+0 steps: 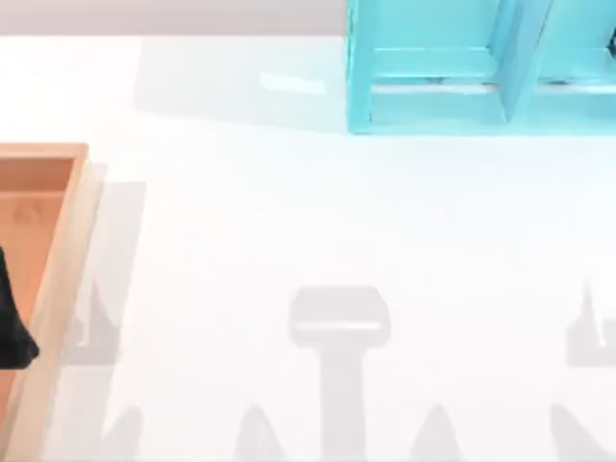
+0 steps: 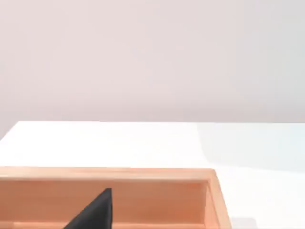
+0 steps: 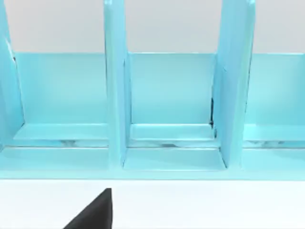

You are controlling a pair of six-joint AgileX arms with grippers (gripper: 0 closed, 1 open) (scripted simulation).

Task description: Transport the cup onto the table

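The cup is out of view. The white table [image 1: 289, 221] spreads across the top view. My left gripper [image 1: 12, 327] is a dark shape at the table's left edge, over the wooden tray [image 1: 69, 241]. In the left wrist view a black part of it [image 2: 95, 213] sits in front of the tray's inner wall [image 2: 157, 200]. In the right wrist view a black part of my right gripper [image 3: 95, 213] hangs above the table [image 3: 200, 205], facing the turquoise shelf unit [image 3: 116, 95].
The orange-brown tray lies along the left side. The turquoise shelf unit [image 1: 433, 96] stands at the back right, with upright dividers and open compartments. Grey shadows of the arms fall on the front of the table.
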